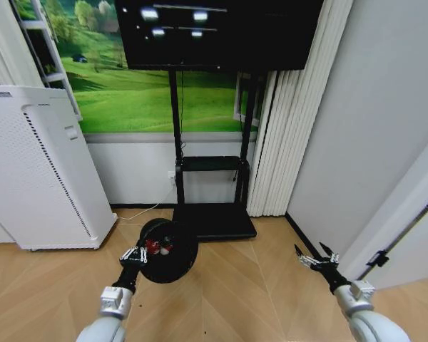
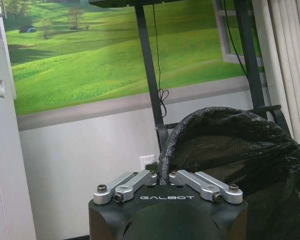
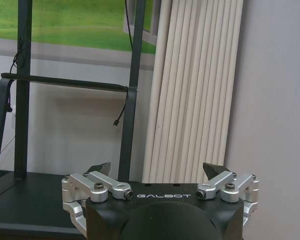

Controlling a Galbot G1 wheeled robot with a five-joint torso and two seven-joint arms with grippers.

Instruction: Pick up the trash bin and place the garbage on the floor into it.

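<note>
The trash bin, black round mesh with a dark liner, hangs above the wooden floor, its opening facing up toward me. My left gripper is shut on its near-left rim. In the left wrist view the fingers meet on the rim, and the bin bulges beyond them. Red and white garbage pieces show inside the bin's opening. My right gripper hovers over the floor at the right, open and holding nothing. The right wrist view shows this gripper with its tips spread wide.
A tall white perforated appliance stands at the left. Straight ahead is a black TV stand with a flat base, right behind the bin. White pleated curtains and a white wall close in the right side.
</note>
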